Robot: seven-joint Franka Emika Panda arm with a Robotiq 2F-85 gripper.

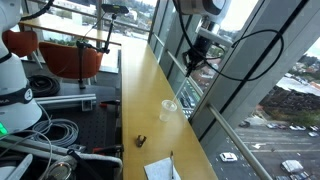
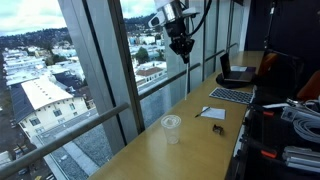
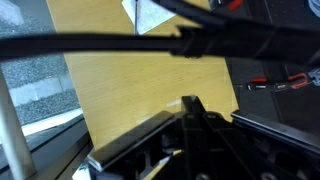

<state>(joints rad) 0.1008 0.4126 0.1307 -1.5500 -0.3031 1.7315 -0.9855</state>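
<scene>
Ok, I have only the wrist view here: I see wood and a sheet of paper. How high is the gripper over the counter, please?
Observer: The gripper hangs high above the counter, next to the window, and holds a thin white straw.
Operator: Does anything stand under it?
Observer: Yes, a clear plastic cup stands upright on the counter, roughly below the gripper.
Operator: And what is near the paper?
Observer: A small dark object lies close to the paper, apart from the cup. I cannot tell what it is.
</scene>
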